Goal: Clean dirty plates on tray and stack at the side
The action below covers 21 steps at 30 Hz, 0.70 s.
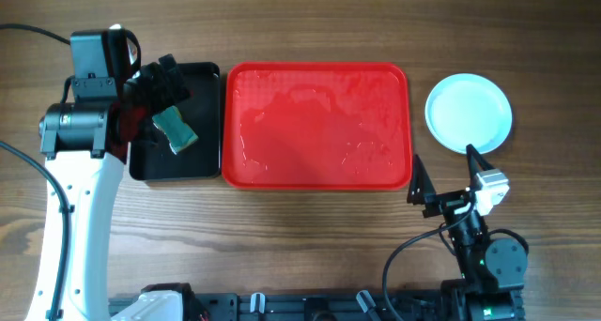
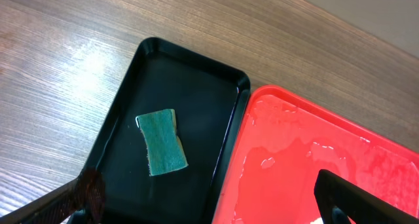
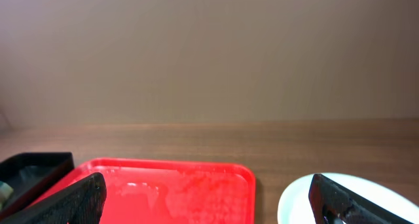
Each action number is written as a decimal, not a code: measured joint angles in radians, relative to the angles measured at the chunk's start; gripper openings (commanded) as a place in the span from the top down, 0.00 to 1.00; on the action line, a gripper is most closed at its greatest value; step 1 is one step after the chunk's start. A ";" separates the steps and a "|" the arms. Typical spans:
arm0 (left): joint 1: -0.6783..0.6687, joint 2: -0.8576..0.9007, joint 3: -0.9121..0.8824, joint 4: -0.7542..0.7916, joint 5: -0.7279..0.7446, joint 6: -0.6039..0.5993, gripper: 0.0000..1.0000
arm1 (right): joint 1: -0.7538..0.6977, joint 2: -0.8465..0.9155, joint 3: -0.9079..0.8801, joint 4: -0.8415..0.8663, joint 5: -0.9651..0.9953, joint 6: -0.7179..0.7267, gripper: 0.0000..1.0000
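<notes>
The red tray [image 1: 316, 124] lies mid-table with wet streaks and no plates on it; it also shows in the left wrist view [image 2: 314, 165] and the right wrist view [image 3: 170, 188]. The plates [image 1: 469, 113] sit as a pale aqua round stack right of the tray, with no smear on the top one; its rim shows in the right wrist view [image 3: 294, 201]. My left gripper [image 1: 160, 86] is open and empty above the black tray [image 1: 202, 161], over a green sponge [image 1: 176, 129] lying in it [image 2: 162, 142]. My right gripper [image 1: 449, 175] is open and empty near the tray's front right corner.
The black tray [image 2: 190, 86] sits against the red tray's left edge. Bare wooden table surrounds both trays. A black cable [image 1: 28, 30] runs at the far left.
</notes>
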 measured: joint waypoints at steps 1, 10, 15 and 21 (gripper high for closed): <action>0.000 0.000 0.000 0.000 0.000 0.000 0.00 | 0.000 -0.012 -0.015 0.005 0.005 0.000 0.00; 0.000 0.000 0.000 0.000 0.000 0.000 0.00 | 0.001 -0.023 -0.045 -0.058 0.010 0.012 0.01; 0.000 0.000 0.000 0.000 0.000 0.000 0.00 | 0.001 -0.023 -0.045 -0.058 0.010 0.019 0.00; 0.000 0.000 0.000 0.000 0.000 0.000 0.00 | 0.001 -0.023 -0.045 -0.058 0.010 0.019 0.00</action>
